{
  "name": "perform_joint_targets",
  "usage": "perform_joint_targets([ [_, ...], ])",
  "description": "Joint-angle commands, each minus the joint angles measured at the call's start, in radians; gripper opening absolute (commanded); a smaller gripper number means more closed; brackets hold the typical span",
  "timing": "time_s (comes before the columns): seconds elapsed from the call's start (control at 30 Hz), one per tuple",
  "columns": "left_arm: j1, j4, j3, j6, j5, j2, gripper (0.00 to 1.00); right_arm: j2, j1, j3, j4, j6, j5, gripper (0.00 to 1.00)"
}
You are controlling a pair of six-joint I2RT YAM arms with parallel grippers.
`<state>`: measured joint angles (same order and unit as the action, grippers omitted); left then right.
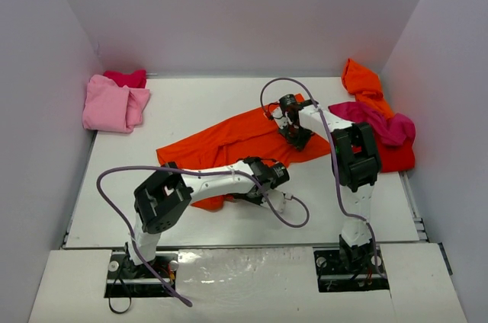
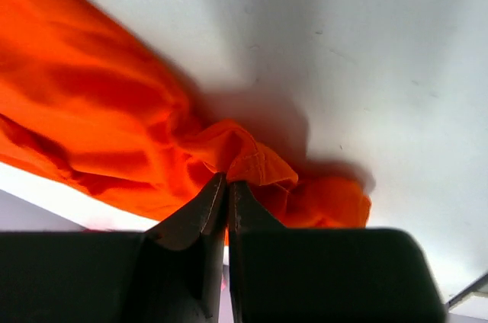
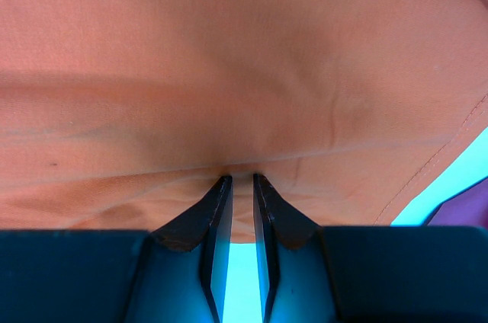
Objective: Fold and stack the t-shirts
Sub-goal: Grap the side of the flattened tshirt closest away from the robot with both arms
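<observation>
From overhead, I am seeing the orange t-shirt [image 1: 225,140] lying spread and rumpled across the middle of the desk [image 1: 198,102]. The left tool [image 1: 276,174] is sitting at its near right edge and the right tool [image 1: 296,137] at its far right end. A pink t-shirt [image 1: 113,106] is lying bunched in the far left corner, and a heap of shirts [image 1: 381,129] is resting along the right wall. On the left wrist camera, the left tool [image 2: 227,183] is closed, pinching a fold of the orange t-shirt [image 2: 114,125] just above the desk [image 2: 343,49]. On the right wrist camera, the right tool [image 3: 237,179] is just over the orange t-shirt [image 3: 229,71] with slightly open jaws, with creases running in towards the tips.
</observation>
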<state>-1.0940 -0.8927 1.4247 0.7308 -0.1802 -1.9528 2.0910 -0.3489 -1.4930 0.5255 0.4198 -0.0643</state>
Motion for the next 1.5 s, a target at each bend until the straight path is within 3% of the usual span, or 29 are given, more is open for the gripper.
perform_joint_targets([
  [0.0,-0.046,-0.18,0.202,-0.018,0.134,0.106,0.0,0.074,0.006,0.066,0.007,-0.005,0.004,0.16],
  [0.23,-0.067,-0.391,0.536,-0.008,0.305,0.048,0.0,0.084,-0.001,0.062,0.008,-0.01,-0.006,0.16],
  [0.4,-0.034,-0.303,0.497,0.038,0.225,0.007,0.11,0.09,-0.003,0.064,0.007,-0.009,-0.012,0.16],
  [0.47,-0.017,-0.283,0.476,0.035,0.226,-0.024,0.19,0.09,-0.004,0.065,0.008,-0.007,-0.014,0.16],
  [0.53,0.0,-0.264,0.47,0.012,0.237,-0.059,0.42,0.092,-0.004,0.066,0.007,-0.007,-0.014,0.16],
  [0.6,0.006,-0.224,0.444,0.008,0.235,-0.077,0.51,0.095,-0.004,0.066,0.007,-0.006,-0.012,0.17],
  [0.67,0.006,-0.153,0.413,-0.008,0.222,-0.07,0.71,0.093,-0.004,0.068,0.007,-0.005,-0.013,0.17],
  [0.9,0.0,-0.13,0.426,-0.032,0.195,-0.021,0.76,0.089,-0.005,0.074,-0.007,-0.003,-0.038,0.17],
  [1.07,0.0,-0.111,0.373,-0.037,0.159,0.102,0.76,0.068,-0.005,0.083,-0.017,-0.001,-0.038,0.16],
  [1.13,0.03,-0.079,0.346,-0.062,0.125,0.154,0.74,0.063,-0.005,0.081,-0.018,-0.003,-0.035,0.13],
  [1.2,0.092,-0.043,0.316,-0.079,0.087,0.183,0.63,0.057,-0.007,0.079,-0.018,-0.004,-0.035,0.11],
  [1.27,0.139,-0.018,0.293,-0.084,0.118,0.201,0.37,0.044,-0.005,0.076,-0.015,-0.006,-0.044,0.1],
  [1.33,0.234,-0.003,0.282,-0.115,0.17,0.208,0.04,0.02,-0.004,0.071,-0.016,-0.005,-0.054,0.1],
  [1.47,0.365,-0.063,0.273,-0.137,0.271,0.183,0.0,-0.038,0.0,0.047,-0.016,-0.003,-0.062,0.1],
])
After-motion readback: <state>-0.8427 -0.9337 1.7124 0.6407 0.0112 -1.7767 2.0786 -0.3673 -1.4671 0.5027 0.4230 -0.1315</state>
